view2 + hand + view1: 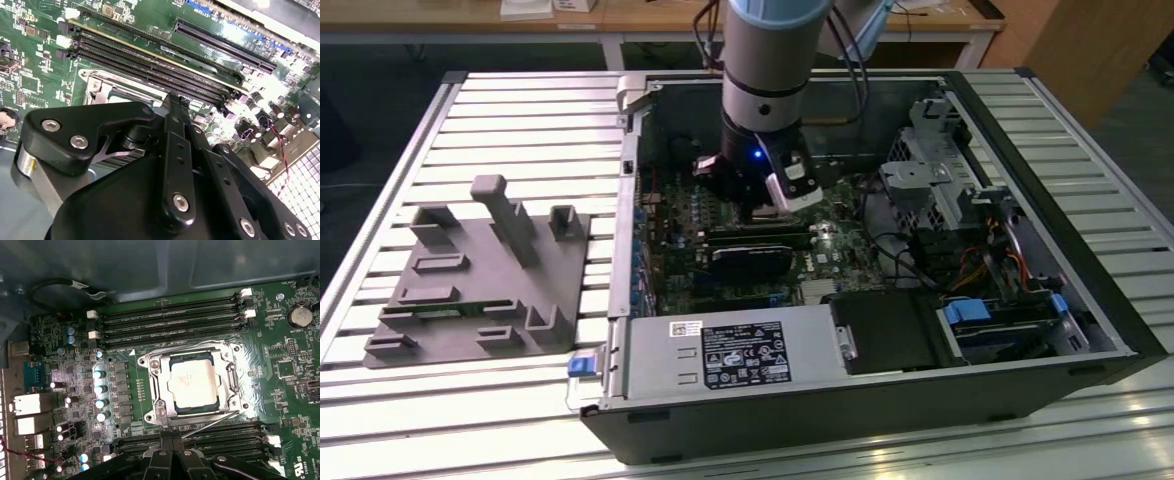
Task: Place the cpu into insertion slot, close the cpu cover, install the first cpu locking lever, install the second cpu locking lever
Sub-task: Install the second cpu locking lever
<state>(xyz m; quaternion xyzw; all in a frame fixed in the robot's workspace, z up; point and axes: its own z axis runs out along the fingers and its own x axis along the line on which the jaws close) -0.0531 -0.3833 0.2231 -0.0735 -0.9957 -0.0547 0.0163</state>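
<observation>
In the first wrist view the cpu (193,384), a silvery-tan square chip, lies flat in the insertion slot (172,408) on the green motherboard. The cpu cover (157,380), a silvery frame, lies down around the chip. A thin wire locking lever (212,422) runs slantwise along the socket's side nearest my fingers. My gripper (172,442) is shut, and its tips sit right at that lever's free end; whether they touch it I cannot tell. In the second wrist view my gripper (172,102) stands just off the socket's corner (100,85). The exterior view has my gripper (767,205) low inside the open computer case (1107,330).
Long black memory slots (170,322) flank the socket on two sides. Capacitors (100,395) stand in a row beside it. In the exterior view a black card (754,245) and a power supply (720,350) lie close to the arm. A grey fixture (480,270) sits on the slatted table at that view's left.
</observation>
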